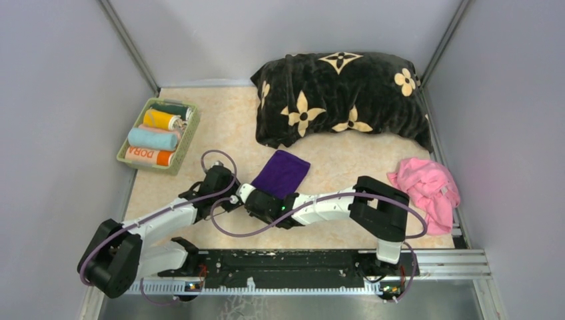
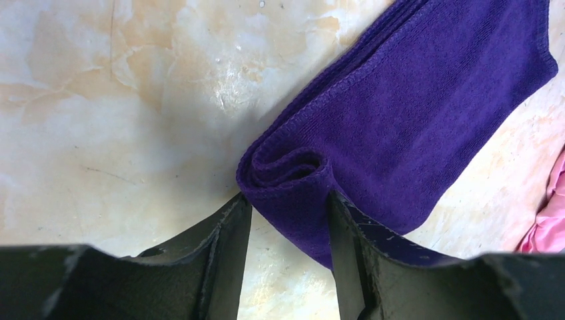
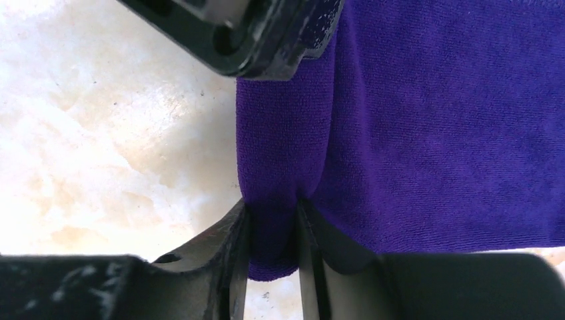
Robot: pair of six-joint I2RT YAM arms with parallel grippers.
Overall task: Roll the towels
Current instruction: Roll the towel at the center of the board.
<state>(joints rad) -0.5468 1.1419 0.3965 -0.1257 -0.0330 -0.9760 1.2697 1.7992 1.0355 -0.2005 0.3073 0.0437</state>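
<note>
A dark purple towel (image 1: 281,172) lies flat on the table's middle, its near end curled into a small roll (image 2: 286,175). My left gripper (image 2: 286,200), still part open, has one end of that roll between its fingertips; in the top view it (image 1: 233,197) sits at the towel's near left corner. My right gripper (image 3: 273,213) is shut on the same rolled edge (image 3: 283,153), right beside the left one (image 1: 245,193). A crumpled pink towel (image 1: 428,190) lies at the right edge. Rolled towels, among them yellow (image 1: 160,119), light blue (image 1: 152,139) and orange "DORA" (image 1: 148,156), lie in a basket.
The green basket (image 1: 188,137) stands at the far left. A big black cushion with beige flowers (image 1: 340,100) fills the back. Grey walls close in both sides. The left gripper's body (image 3: 253,33) shows at the top of the right wrist view.
</note>
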